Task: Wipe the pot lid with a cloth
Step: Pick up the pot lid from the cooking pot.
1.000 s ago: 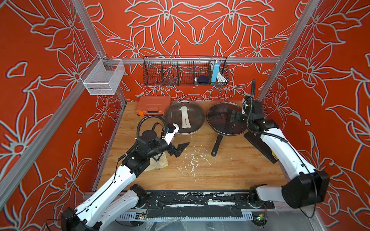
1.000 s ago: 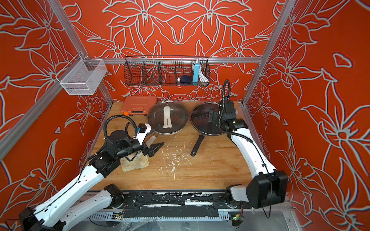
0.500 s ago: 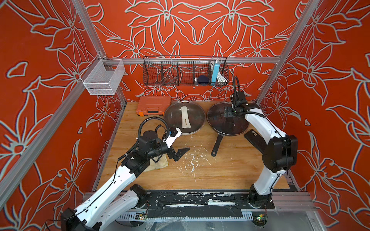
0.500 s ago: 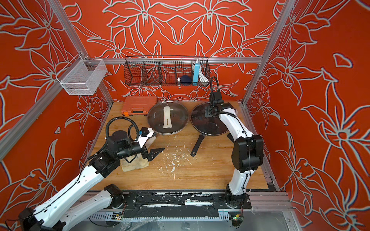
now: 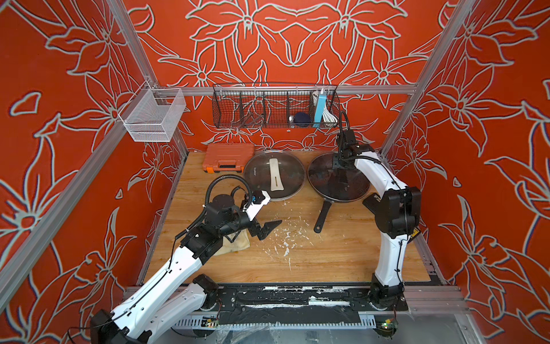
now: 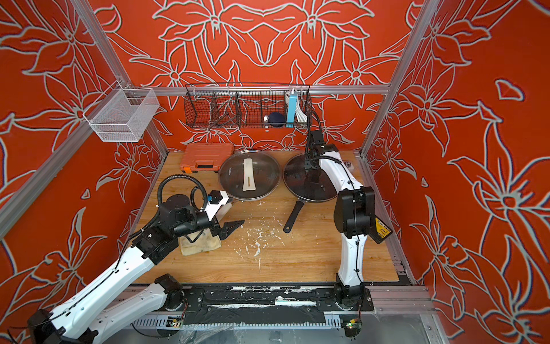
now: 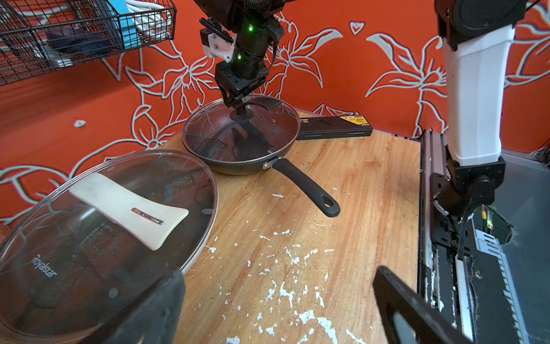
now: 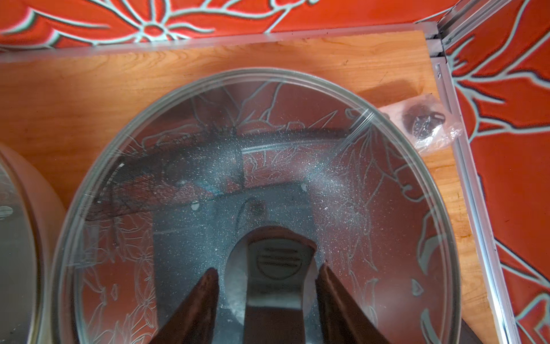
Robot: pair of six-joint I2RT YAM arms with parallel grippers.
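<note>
The pot lid (image 5: 327,184) (image 6: 306,184) is clear glass and sits on a black frying pan at the back right of the wooden table. My right gripper (image 5: 339,162) (image 6: 308,162) (image 7: 238,104) points down onto its middle. In the right wrist view the gripper (image 8: 268,271) is open, its fingers (image 8: 205,286) standing either side of the lid handle (image 8: 278,265) with a gap on each side. The beige cloth (image 5: 238,242) (image 6: 202,242) lies on the table, partly under my left arm. My left gripper (image 5: 268,227) (image 6: 230,229) (image 7: 279,274) hovers wide open and empty just right of the cloth.
A second glass lid with a white handle (image 5: 273,178) (image 7: 104,223) covers a pan left of the frying pan. An orange case (image 5: 227,156) lies at the back left. The pan's handle (image 5: 323,214) points forward. White flecks (image 5: 285,241) litter mid-table. A black wire basket (image 5: 275,107) hangs on the back wall.
My right arm folded up and swung its gripper over the lid's centre, and its jaws narrowed round the handle. My left gripper shifted slightly and stays wide open.
</note>
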